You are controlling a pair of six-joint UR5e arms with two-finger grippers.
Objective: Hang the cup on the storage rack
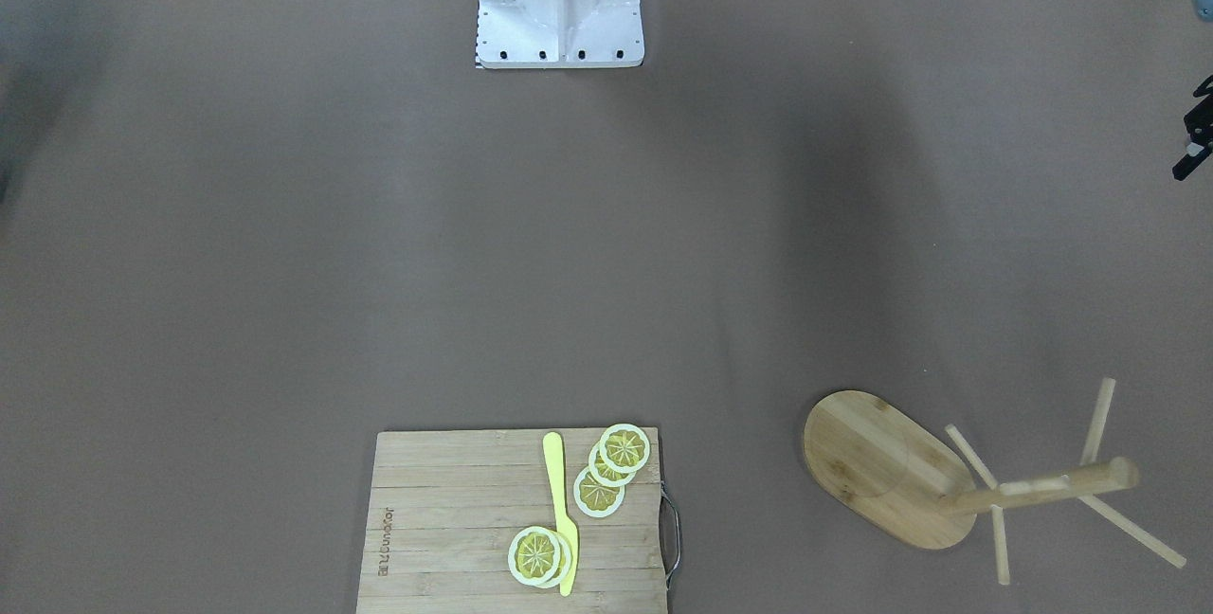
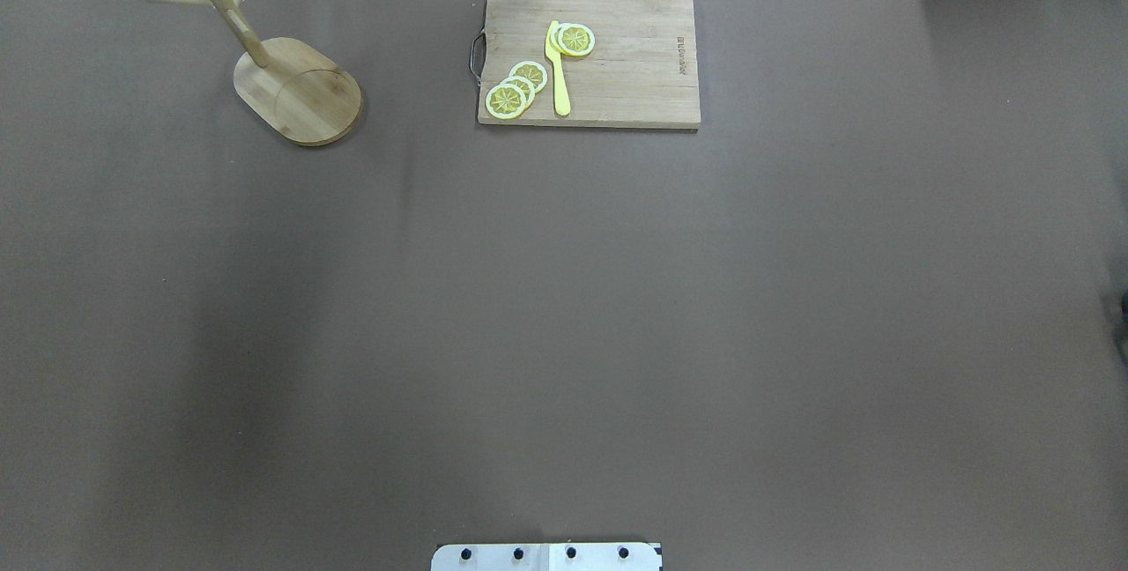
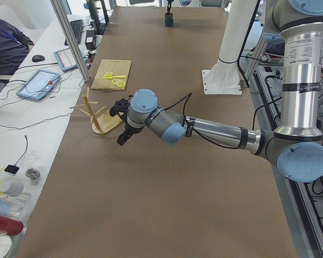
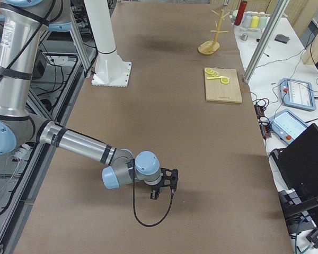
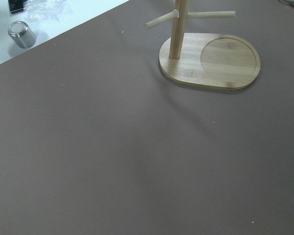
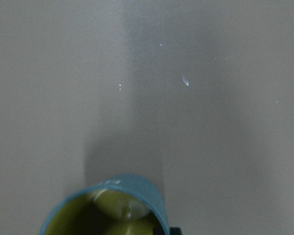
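The cup, slate-blue with an olive inside, fills the bottom edge of the right wrist view, very close to the camera. In the exterior left view it is a small dark shape at the table's far end, under my right gripper. That gripper is nearly shut, closing on its rim. The bamboo storage rack stands upright at the far left corner, its pegs bare; it also shows in the front-facing view and the left wrist view. My left gripper hovers beside it, jaws apart and empty.
A wooden cutting board with lemon slices and a yellow knife lies at the far middle edge. The robot's white base stands at the near middle. A small metal tin sits on the white bench beyond the table's left end.
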